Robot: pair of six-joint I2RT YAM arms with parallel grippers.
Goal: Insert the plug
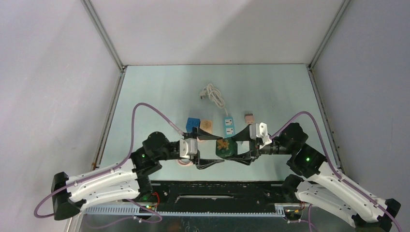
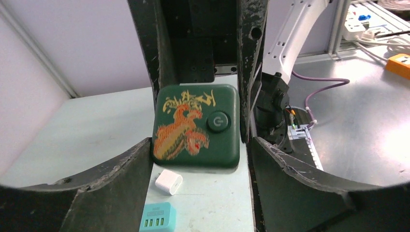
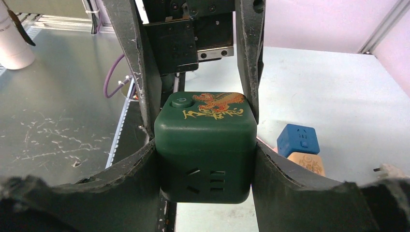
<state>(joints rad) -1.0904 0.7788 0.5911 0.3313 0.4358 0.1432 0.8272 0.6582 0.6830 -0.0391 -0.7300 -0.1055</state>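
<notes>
Your right gripper (image 3: pixel 205 147) is clamped on the green dragon socket cube (image 3: pixel 208 179), near the table's (image 1: pixel 159 92) front edge. Left gripper (image 2: pixel 200 142) straddles the same cube, jaws apart. White plug (image 1: pixel 202 96) lies far back, well apart from it.

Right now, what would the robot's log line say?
right hand: shut on green cube | left hand: open around it | white plug cable: on table, not held
</notes>
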